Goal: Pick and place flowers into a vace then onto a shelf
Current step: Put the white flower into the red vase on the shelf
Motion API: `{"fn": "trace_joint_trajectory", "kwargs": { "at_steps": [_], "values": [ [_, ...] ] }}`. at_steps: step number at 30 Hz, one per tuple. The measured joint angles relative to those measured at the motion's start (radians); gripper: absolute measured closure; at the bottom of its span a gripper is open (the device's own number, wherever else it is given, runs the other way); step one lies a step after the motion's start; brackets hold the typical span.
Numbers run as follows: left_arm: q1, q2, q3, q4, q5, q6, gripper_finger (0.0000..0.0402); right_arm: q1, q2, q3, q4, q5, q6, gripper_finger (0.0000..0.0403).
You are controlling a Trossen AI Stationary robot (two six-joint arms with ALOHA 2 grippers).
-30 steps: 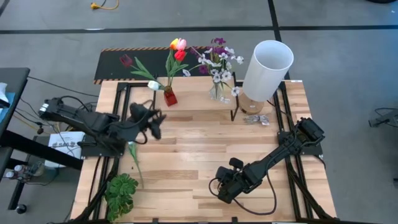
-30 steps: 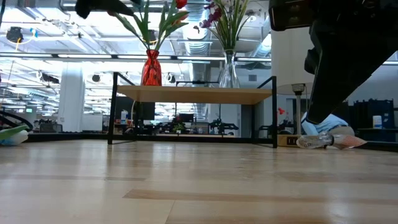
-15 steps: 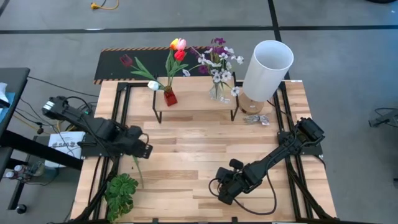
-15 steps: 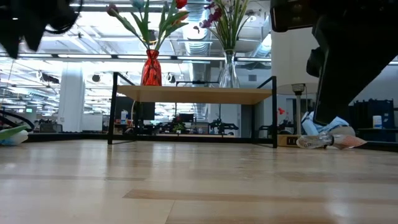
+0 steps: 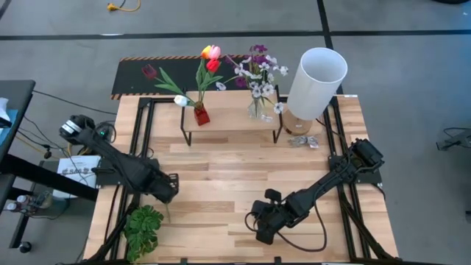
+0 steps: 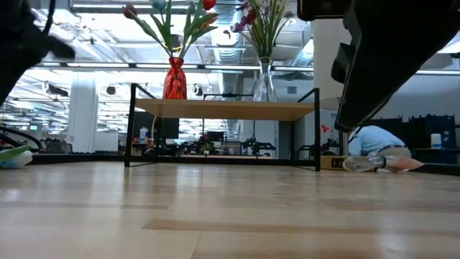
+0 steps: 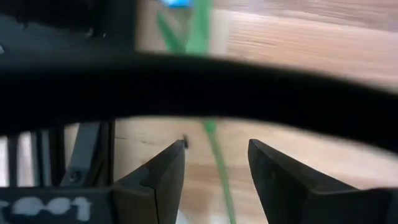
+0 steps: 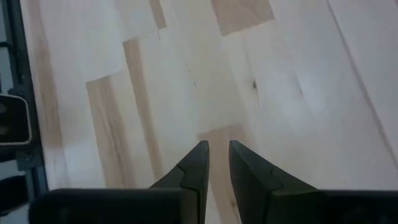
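A green flower stem [image 7: 217,171] lies loose on the table near its left edge. My left gripper [image 7: 214,146] points down over it, open, with one finger on either side of the stem and clear of it; in the high view my left gripper [image 5: 166,188] hides most of the stem. On the shelf [image 5: 232,119] at the far side stand a red vase [image 5: 201,115] of tulips [image 5: 210,53] and a glass vase [image 5: 257,109] of purple and white blossoms [image 5: 259,66]. My right gripper [image 5: 263,230] hovers near the front edge; its fingers [image 8: 198,158] stand a narrow gap apart with nothing between them.
A tall white cylinder [image 5: 316,81] stands at the far right beside the shelf, with crumpled clear wrapping [image 5: 302,141] at its foot. A green leafy plant [image 5: 143,228] lies at the near left corner, close to my left gripper. A black panel [image 5: 136,85] lies beyond the table's far edge.
My left gripper has swung from the middle left of the table toward the near edge and gone down, turning from nearly level to pointing down over the loose stem. It has stayed open. My right gripper has tipped a little in place.
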Motion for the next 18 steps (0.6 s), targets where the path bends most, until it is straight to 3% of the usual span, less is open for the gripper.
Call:
{"fn": "trace_joint_trajectory", "kwargs": {
  "at_steps": [10, 18],
  "values": [
    [-0.013, -0.001, -0.213, 0.305, 0.014, -0.046, 0.0235, -0.006, 0.0, 0.0, -0.005, -0.003, -0.039, 0.0349],
    [-0.013, -0.001, -0.294, 0.368, 0.035, -0.051, 0.0235, -0.006, 0.0, 0.0, -0.004, -0.004, -0.038, 0.0349]
  ]
}}
